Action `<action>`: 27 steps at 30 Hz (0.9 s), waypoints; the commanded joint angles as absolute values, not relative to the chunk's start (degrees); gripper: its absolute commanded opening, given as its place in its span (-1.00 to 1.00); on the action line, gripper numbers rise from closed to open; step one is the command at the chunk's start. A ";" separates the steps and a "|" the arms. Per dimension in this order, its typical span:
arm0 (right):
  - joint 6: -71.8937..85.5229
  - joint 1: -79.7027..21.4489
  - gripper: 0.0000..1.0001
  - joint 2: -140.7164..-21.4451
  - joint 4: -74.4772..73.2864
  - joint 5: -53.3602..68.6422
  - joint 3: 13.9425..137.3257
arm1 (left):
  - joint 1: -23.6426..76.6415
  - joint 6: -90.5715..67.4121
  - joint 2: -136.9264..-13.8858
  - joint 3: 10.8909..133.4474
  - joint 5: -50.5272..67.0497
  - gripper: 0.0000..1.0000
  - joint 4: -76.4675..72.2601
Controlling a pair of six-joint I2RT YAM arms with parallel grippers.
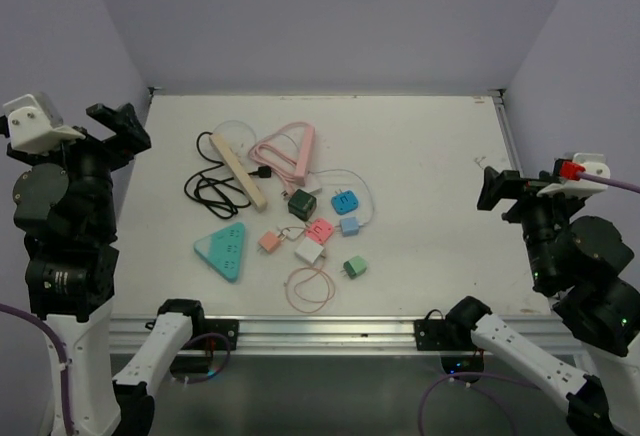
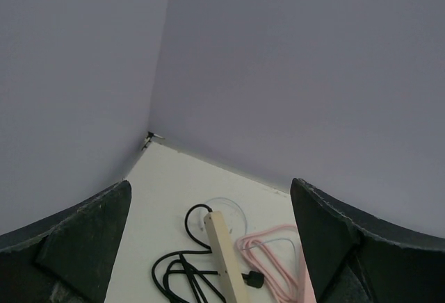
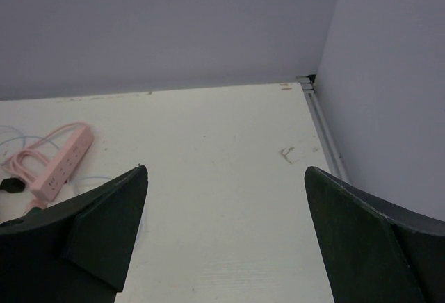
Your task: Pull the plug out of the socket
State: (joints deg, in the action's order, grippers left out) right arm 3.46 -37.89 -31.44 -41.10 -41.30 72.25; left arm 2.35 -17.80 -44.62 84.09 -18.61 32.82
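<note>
A beige power strip [image 1: 240,169] with a black cord [image 1: 205,188] lies at the table's left middle. A black plug [image 1: 263,171] on the black cord sits against its right side; both also show in the left wrist view, the strip [image 2: 226,258] and the plug [image 2: 254,279]. A pink power strip [image 1: 303,148] lies just to the right and shows in the right wrist view [image 3: 64,162]. My left gripper [image 1: 118,128] [image 2: 211,192] is open and empty, raised at the table's left edge. My right gripper [image 1: 497,188] [image 3: 226,171] is open and empty, raised at the right edge.
A teal triangular power strip [image 1: 224,247] lies near the front. Several small coloured adapters lie around the middle, among them a dark green cube [image 1: 302,204], a blue one [image 1: 345,200] and a green one [image 1: 354,268]. Thin cables loop between them. Purple walls enclose the table.
</note>
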 commanded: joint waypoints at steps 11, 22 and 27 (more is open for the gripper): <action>-2.29 -37.79 0.98 -32.43 -34.11 -47.72 73.83 | 4.48 -12.39 -45.44 90.52 -25.49 0.99 36.04; -0.53 -37.88 0.98 -34.45 -30.59 -44.31 72.16 | 6.15 -13.18 -47.46 88.95 -23.65 0.99 34.63; -0.35 -37.79 0.98 -35.59 -29.54 -43.16 71.98 | 6.77 -12.75 -47.81 88.77 -24.25 0.99 34.10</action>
